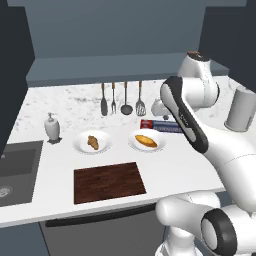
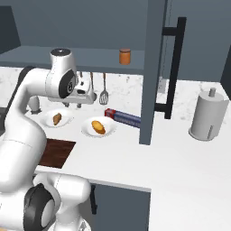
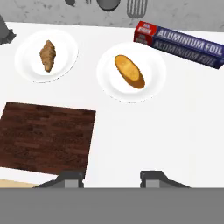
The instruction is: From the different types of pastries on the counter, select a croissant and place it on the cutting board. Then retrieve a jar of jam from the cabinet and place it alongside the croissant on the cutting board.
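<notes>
Progress: you have nothing done yet; the board (image 3: pixel 48 133) is bare, and both steps are left.
Croissant: it (image 3: pixel 47 55) lies on its white plate (image 3: pixel 26 65), ahead of the pincer and off to its left in the hand view, beyond the board's far edge.
Loaf: the orange one (image 3: pixel 129 71) sits on a second plate (image 3: pixel 151 83) straight ahead of the pincer; leave it.
Jam: the jar (image 2: pixel 125 56) stands on the cabinet shelf, above and to the right of the pincer in the right base view, well apart from it.
Pincer: it (image 3: pixel 111 177) is open with the tips set wide, and it holds nothing.
Arm: you have it bent high over the tabletop (image 1: pixel 165 165), the hand looking down from above, nearest the board's right edge.
Next: judge a move forward and left, then down on the croissant.
</notes>
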Controlling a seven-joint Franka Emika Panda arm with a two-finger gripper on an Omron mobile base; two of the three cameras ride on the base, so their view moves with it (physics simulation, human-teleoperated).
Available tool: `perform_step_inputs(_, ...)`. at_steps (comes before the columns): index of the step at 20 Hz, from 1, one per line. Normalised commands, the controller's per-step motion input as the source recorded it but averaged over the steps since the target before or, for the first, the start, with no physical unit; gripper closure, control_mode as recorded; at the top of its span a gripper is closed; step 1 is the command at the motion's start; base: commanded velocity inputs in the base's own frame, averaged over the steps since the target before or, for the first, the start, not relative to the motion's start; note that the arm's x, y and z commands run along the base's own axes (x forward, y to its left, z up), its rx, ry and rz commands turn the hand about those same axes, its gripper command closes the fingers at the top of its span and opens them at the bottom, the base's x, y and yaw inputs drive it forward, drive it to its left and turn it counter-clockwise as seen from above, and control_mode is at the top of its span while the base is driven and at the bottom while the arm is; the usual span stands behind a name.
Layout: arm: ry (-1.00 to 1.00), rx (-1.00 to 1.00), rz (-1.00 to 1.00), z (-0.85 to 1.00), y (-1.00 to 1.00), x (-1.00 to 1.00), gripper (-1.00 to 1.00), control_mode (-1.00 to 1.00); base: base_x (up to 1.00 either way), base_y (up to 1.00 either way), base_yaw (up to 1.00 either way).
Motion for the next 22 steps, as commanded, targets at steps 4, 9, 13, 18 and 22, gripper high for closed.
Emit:
perform_step_inputs(4, 0.01, 0.0, 0.0, -0.02, 0.0, -0.35, -1.0, -1.0, 0.0, 0.0, 0.0)
perform_step_inputs(9, -0.09, -0.02, -0.01, 0.0, 0.0, -0.52, -1.0, -1.0, 0.0, 0.0, 0.0)
perform_step_inputs(13, -0.08, -0.13, -0.08, 0.19, 0.02, 0.22, -1.0, -1.0, 0.0, 0.0, 0.0)
perform_step_inputs(18, -0.03, -0.08, -0.19, 0.41, 0.04, 0.02, -1.0, -1.0, 0.0, 0.0, 0.0)
perform_step_inputs(22, 0.0, 0.0, -0.13, 0.58, -0.32, -0.47, -1.0, -1.0, 0.0, 0.0, 0.0)
